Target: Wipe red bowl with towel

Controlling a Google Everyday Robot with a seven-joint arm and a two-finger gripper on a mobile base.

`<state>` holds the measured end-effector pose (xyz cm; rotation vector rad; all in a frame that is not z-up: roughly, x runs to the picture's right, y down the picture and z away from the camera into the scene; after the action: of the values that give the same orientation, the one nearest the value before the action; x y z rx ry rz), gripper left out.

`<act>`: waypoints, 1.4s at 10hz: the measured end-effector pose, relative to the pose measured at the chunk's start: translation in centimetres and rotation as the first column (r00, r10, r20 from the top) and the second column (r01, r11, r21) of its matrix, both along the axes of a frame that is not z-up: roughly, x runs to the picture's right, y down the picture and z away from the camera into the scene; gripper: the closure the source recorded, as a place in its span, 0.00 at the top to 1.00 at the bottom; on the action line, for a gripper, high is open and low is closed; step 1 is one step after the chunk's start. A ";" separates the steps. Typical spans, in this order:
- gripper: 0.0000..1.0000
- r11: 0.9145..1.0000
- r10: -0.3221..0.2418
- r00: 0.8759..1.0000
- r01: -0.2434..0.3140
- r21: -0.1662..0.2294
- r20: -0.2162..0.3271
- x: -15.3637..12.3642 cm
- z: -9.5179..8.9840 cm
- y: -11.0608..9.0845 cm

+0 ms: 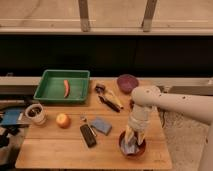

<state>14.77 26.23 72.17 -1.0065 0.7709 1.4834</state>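
Observation:
A red bowl (141,149) sits on the wooden table (55,145) near its front right corner. A pale towel (131,142) lies bunched inside the bowl. My gripper (132,135) hangs from the white arm, which comes in from the right, and reaches down at a slant toward the towel in the bowl. The gripper's tips are over the towel.
A green tray (52,91) with a carrot (66,88) stands at the back left. A purple bowl (127,82), a banana (113,99), a blue sponge (102,125), a black device (88,135), an orange fruit (63,120) and a white cup (35,113) are on the table.

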 end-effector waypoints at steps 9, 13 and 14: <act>0.26 0.997 -0.058 0.998 0.057 -0.057 -0.014 -1.0 2.4 2.3; 0.00 0.998 -0.061 0.998 0.061 -0.023 -0.014 -0.9 1.5 1.5; 0.00 0.998 -0.060 0.998 0.060 -0.009 -0.013 -0.8 0.9 1.1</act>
<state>13.94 27.29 73.09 -0.9732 0.8108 1.4375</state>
